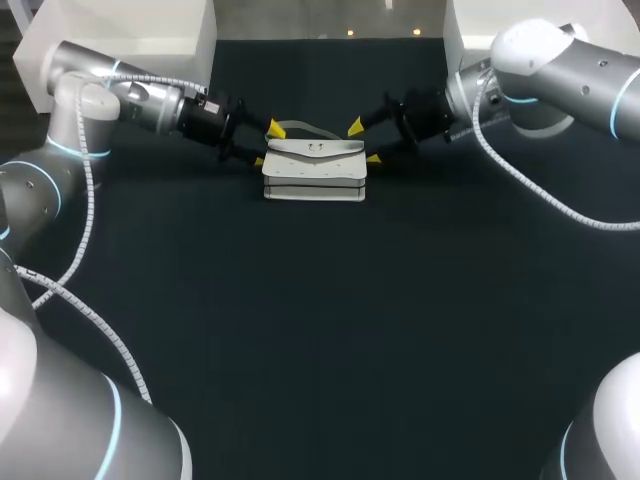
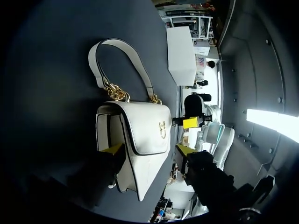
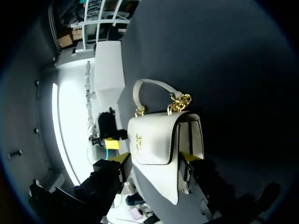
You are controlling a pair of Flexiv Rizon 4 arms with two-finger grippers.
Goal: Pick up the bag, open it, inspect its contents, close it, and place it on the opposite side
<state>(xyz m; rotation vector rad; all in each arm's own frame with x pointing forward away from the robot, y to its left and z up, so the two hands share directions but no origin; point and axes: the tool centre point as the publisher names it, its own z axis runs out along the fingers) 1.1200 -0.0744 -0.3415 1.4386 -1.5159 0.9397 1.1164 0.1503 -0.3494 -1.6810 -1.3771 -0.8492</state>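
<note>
White faux-leather handbag [image 1: 314,170] is lying on its back at the 12 o'clock end of the dark desk [image 1: 320,330], near the middle of its far edge. Its flap [image 2: 149,126] is lying shut over the front, and its short handle [image 2: 122,44] is hanging off gold chain links [image 2: 117,93] and drooping behind the body.

The left arm [image 1: 150,100] is coming in at the bag's 9 o'clock and the right arm [image 1: 540,80] at its 3 o'clock, so each is taking one narrow end, probably to steady the bag evenly from both sides.

The left jaws are standing released and spread across the bag's end. One yellow fingertip [image 2: 113,149] is lying against the side gusset at the back, while the other is hanging just apart from the flap's front. The right jaws are also standing released, straddling the opposite end with a yellow fingertip [image 3: 122,158] just beside the flap side. I cannot tell whether the one at the back is touching.

Neither is grasping the bag, so the pick-up is looking not yet done. The gold clasp [image 2: 162,129] is facing up, well placed for the later opening.
</note>
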